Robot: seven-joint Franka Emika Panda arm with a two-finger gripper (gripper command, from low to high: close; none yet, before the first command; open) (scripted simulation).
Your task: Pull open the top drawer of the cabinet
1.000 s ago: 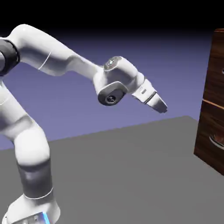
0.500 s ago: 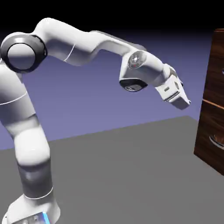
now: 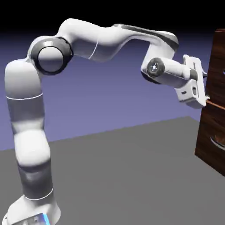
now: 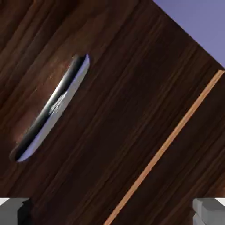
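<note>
One white robot arm (image 3: pixel 101 41) with two grey fingertips (image 4: pixel 211 212) reaches right toward one cabinet (image 3: pixel 203 132) bearing two drawer fronts (image 3: pixel 215 123) and two silver handles (image 3: pixel 218 143).

1 dark wood-grain cabinet (image 3: pixel 214 127); upright

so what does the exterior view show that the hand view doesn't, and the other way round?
Exterior only: the arm down to its base and the grey table.
Hand only: a silver handle in full, end to end; the exterior view cuts handles off at its right edge.
Both: the cabinet's dark wood front, an orange-tan seam, blue-violet backdrop, and the open gripper, of which the hand view gets just the fingertips.
</note>
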